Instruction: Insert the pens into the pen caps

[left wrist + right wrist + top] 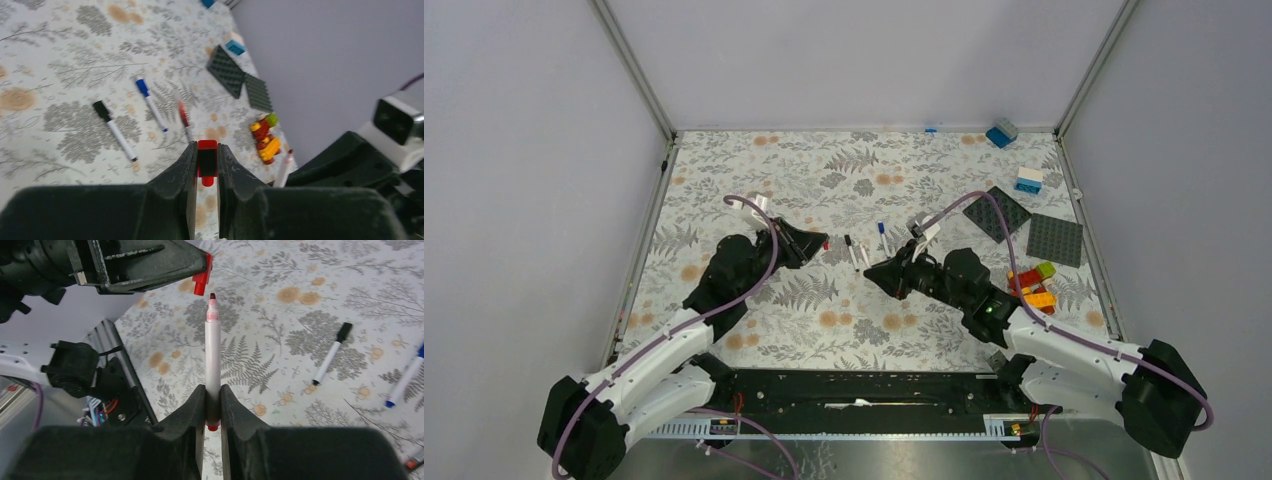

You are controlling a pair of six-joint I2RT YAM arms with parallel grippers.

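My left gripper (206,152) is shut on a small red pen cap (207,161), held above the table. My right gripper (212,390) is shut on the rear end of a white pen with a red tip (212,347). The tip points at the red cap (201,280), a short gap away and slightly off line. In the top view the two grippers (816,243) (871,270) face each other at mid table. A black-capped pen (114,131), a blue-capped pen (151,104) and a red-ended pen (184,119) lie on the cloth between them.
Two dark grey baseplates (997,212) (1055,240) lie at the right, with a pile of red, yellow and green bricks (1033,285) beside them. Blue bricks (1028,180) (1001,132) sit near the back right corner. Walls enclose the table.
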